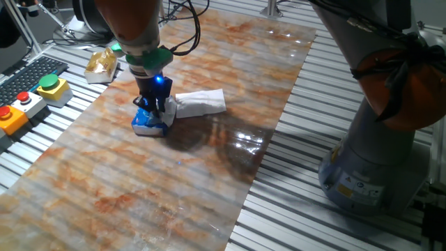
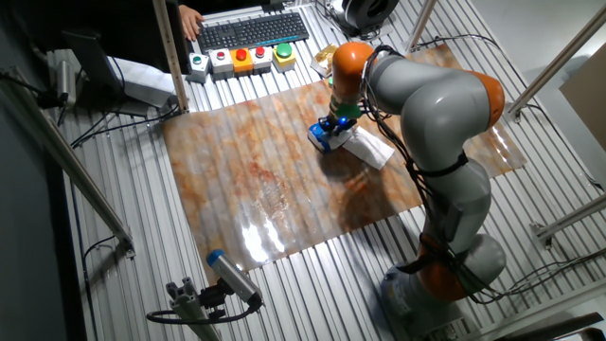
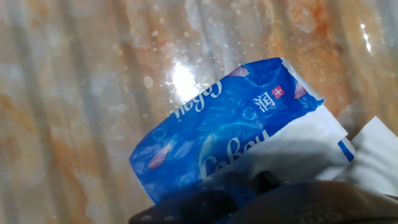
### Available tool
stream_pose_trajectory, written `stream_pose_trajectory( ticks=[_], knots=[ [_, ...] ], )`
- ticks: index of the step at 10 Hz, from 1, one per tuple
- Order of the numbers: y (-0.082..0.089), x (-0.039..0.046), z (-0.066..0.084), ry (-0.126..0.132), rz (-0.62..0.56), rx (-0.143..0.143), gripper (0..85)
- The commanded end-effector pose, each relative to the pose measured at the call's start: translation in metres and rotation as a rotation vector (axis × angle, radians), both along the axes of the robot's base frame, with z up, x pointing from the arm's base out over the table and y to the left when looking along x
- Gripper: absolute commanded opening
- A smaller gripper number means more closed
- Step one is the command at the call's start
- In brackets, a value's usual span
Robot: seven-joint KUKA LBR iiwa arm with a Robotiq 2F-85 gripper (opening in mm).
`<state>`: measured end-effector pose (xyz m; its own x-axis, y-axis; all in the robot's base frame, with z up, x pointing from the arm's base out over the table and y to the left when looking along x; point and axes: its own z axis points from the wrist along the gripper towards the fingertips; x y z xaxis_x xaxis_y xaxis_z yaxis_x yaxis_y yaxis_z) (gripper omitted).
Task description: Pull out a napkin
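Jaws (image 1: 155, 106) down on blue packet (image 1: 148, 123), opening hidden, napkin (image 1: 201, 102) beside

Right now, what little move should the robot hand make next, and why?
Probably close on the white tissue at the blue packet's opening, then lift slowly. The gripper sits right down on the packet, and the hand view shows white paper poking out by its fingertips. One napkin already lies beside the packet. Whether the fingers have closed is unclear.

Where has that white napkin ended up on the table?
In one fixed view the napkin lies on the marbled table, right of the blue tissue packet, with the gripper down over where the two meet.
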<state>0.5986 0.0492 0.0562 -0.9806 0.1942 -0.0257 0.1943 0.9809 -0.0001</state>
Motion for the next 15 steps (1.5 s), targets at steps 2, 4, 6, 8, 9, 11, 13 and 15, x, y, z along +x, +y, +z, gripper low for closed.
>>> stream_pose_trajectory(
  ticks=[2, 4, 6, 8, 9, 11, 13, 15],
  knots=[
    [0.0, 0.0012, 0.001, 0.01, 0.011, 0.034, 0.0],
    [0.001, 0.0036, 0.007, 0.016, 0.006, 0.035, 0.0],
    [0.004, 0.0064, 0.017, 0.028, 0.002, 0.036, 0.0],
    [0.008, 0.0084, 0.029, 0.038, -0.002, 0.039, 0.0],
    [0.009, 0.0072, 0.032, 0.039, -0.002, 0.036, 0.0],
    [0.009, 0.0052, 0.036, 0.042, 0.0, 0.037, 0.0],
    [0.008, 0.0045, 0.039, 0.053, 0.006, 0.045, 0.0],
    [0.008, 0.006, 0.036, 0.047, 0.004, 0.042, 0.0]
  ],
)
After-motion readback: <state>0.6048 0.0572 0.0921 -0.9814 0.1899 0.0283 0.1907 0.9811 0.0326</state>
